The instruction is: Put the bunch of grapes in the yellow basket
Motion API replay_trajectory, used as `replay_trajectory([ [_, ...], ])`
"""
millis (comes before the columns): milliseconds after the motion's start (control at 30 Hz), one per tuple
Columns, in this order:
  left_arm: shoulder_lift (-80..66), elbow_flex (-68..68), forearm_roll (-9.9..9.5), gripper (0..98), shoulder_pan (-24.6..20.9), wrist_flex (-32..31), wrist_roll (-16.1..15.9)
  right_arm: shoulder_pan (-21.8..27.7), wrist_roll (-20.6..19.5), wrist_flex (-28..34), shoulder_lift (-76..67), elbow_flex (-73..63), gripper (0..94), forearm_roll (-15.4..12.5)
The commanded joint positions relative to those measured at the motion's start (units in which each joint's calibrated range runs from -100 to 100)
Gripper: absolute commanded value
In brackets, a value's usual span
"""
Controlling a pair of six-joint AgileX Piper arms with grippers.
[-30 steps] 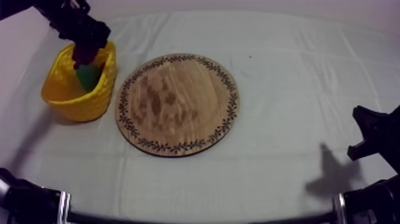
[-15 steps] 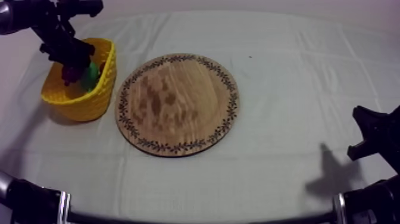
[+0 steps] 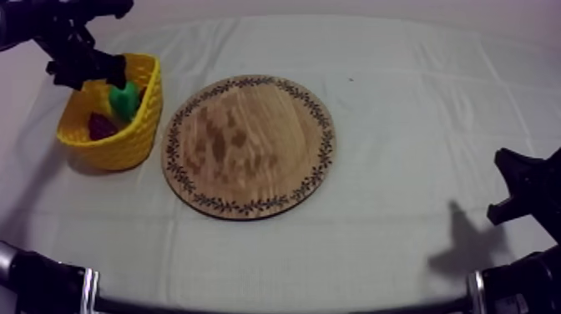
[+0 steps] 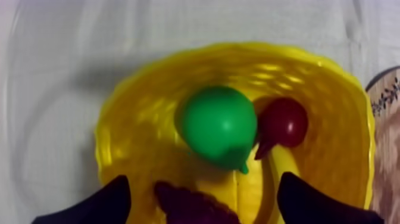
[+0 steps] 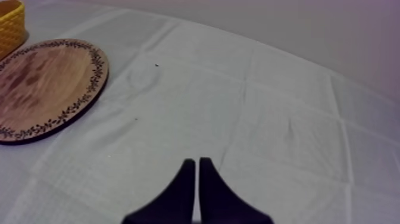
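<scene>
The dark purple bunch of grapes (image 3: 102, 127) lies inside the yellow basket (image 3: 144, 121) at the table's left, beside a green pear (image 3: 125, 98). My left gripper (image 3: 92, 73) hovers above the basket's far rim. In the left wrist view its fingers (image 4: 110, 201) stand apart, open, with the grapes (image 4: 190, 205) lying loose in the basket (image 4: 238, 50) below them, next to the pear (image 4: 220, 125) and a small red fruit (image 4: 284, 122). The round wooden board (image 3: 250, 146) is bare. My right gripper (image 5: 196, 162) is shut, low at the right (image 3: 522, 188).
The board's patterned rim (image 4: 387, 95) lies just right of the basket. From the right wrist view, the board (image 5: 41, 83) and a corner of the basket (image 5: 11, 24) are far off across open grey-white cloth (image 5: 250, 107).
My left gripper has let go of the grapes and moved left above the basket. The grapes now rest in the basket. The right arm has not moved.
</scene>
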Motion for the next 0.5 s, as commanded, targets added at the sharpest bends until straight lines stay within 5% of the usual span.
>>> replay_trajectory([
  [0, -1.7, 0.9, -0.15, 94.0, 0.1, -0.5, 0.2, 0.0, 0.0, 0.0, 0.0, 0.0, 0.4, 0.0],
  [467, -23.9, 7.3, -2.30, 38.9, -1.5, -9.1, 5.5, 0.0, 0.0, 0.0, 0.0, 0.0, 0.4, 0.0],
])
